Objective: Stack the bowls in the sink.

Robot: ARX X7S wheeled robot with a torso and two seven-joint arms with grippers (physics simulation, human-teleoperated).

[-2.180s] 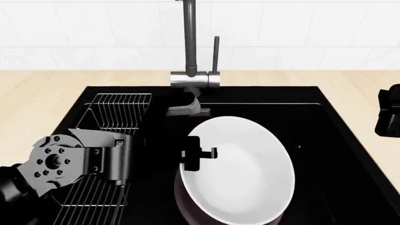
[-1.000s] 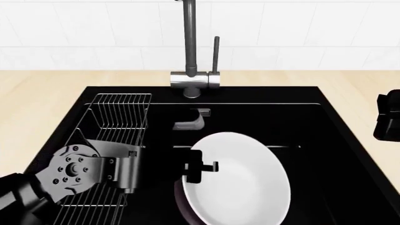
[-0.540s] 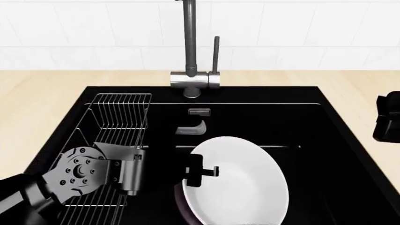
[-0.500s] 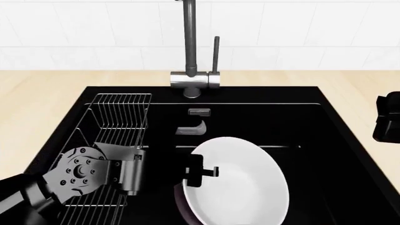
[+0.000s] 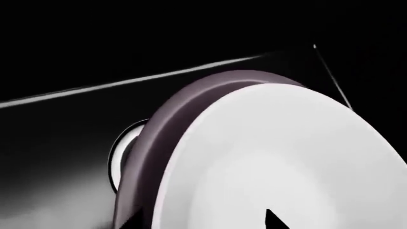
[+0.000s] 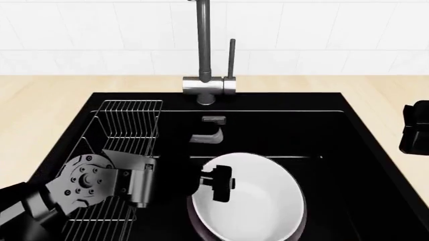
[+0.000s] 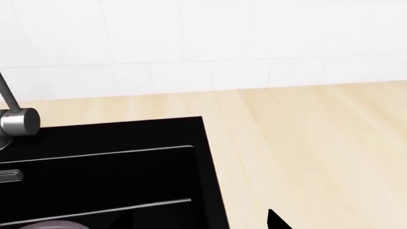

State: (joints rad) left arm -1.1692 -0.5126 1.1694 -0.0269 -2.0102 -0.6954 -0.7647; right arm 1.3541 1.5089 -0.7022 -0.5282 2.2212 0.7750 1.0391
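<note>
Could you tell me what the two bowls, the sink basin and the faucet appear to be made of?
White bowl: glossy, ceramic-like, with soft highlights, though as a render it could equally be plastic. Dark bowl beneath it: smooth purplish-grey with a satin sheen, probably glazed ceramic too. Sink: matte black with almost no reflection, like composite or coated stone. Faucet: brushed grey metal, likely steel.

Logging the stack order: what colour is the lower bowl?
Dark purplish-grey lower bowl, clearest in the left wrist view.

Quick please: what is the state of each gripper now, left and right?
Left gripper: at the white bowl's rim, open.
Right gripper: only partly seen over the counter; open or closed cannot be told.
</note>
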